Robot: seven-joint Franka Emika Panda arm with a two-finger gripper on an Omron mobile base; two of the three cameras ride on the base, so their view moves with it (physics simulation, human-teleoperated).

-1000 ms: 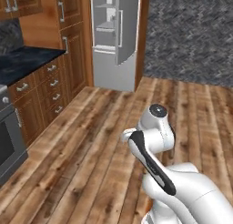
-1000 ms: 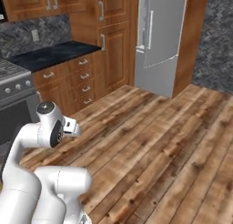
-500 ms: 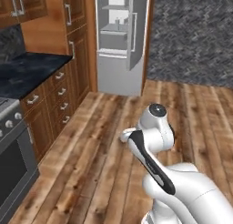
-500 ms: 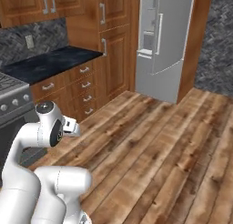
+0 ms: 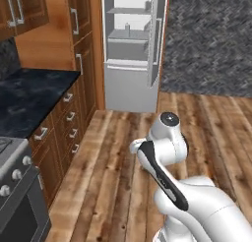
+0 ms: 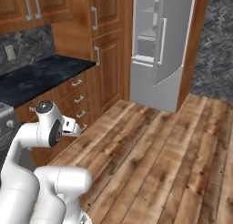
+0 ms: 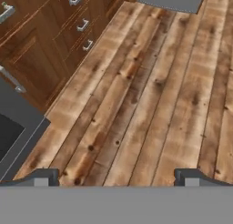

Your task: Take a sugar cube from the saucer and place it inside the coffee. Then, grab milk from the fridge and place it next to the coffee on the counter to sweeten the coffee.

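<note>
From the left base view, I see the tall grey fridge (image 5: 133,49) ahead with its door standing open and pale shelves showing. A small pale upright shape on the middle shelf may be the milk carton (image 5: 127,28), but it is too small for me to be sure. The dark black-blue marbled worktop (image 5: 29,101) runs along the left above wooden drawers. My worry here: the arm is folded low over the plank floor, and if I drive in crooked, the open door could catch the elbow.

From the right base view, the fridge (image 6: 159,50) sits past the tall wooden cabinet, and the worktop (image 6: 41,77) lies beside the robot. I see no mug or saucer on the stretch in sight, so I cannot tell whether the sugar step is done. The base is close to the drawers, so clipping them is a risk.

In the hand view, the jaws (image 7: 116,177) are spread wide with nothing between them, pointing at bare wooden floor (image 7: 150,95). A tall carton could tip if I approach it off-centre.
</note>
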